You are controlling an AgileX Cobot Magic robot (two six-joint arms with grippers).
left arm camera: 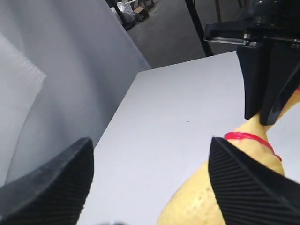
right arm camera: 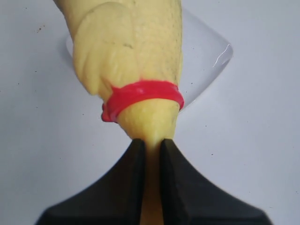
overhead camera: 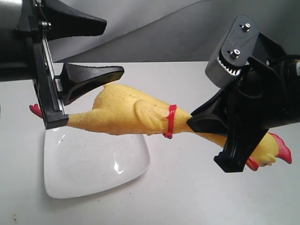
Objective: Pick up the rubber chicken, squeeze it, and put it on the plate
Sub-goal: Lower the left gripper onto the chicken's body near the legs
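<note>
The yellow rubber chicken [overhead camera: 126, 112] hangs level in the air above the white plate [overhead camera: 93, 173], its head [overhead camera: 276, 152] to the right and its red feet [overhead camera: 35, 110] to the left. My right gripper [overhead camera: 204, 124] is shut on its neck just past the red band [overhead camera: 170, 121]. The right wrist view shows the neck pinched between the jaws of the right gripper [right arm camera: 151, 143], with the chicken [right arm camera: 131, 51] over the plate [right arm camera: 206, 61]. My left gripper [overhead camera: 114, 47] is open, its lower finger [overhead camera: 91, 78] right next to the chicken's back. In the left wrist view the left gripper [left arm camera: 150, 140] grips nothing, and the chicken [left arm camera: 197, 201] sits by one finger.
The plate lies on a white table [overhead camera: 197, 197] whose far edge meets a grey backdrop [overhead camera: 154, 33]. The left wrist view shows that table edge and floor clutter beyond it [left arm camera: 136, 11], plus the right gripper's black fingers [left arm camera: 265, 79] ahead.
</note>
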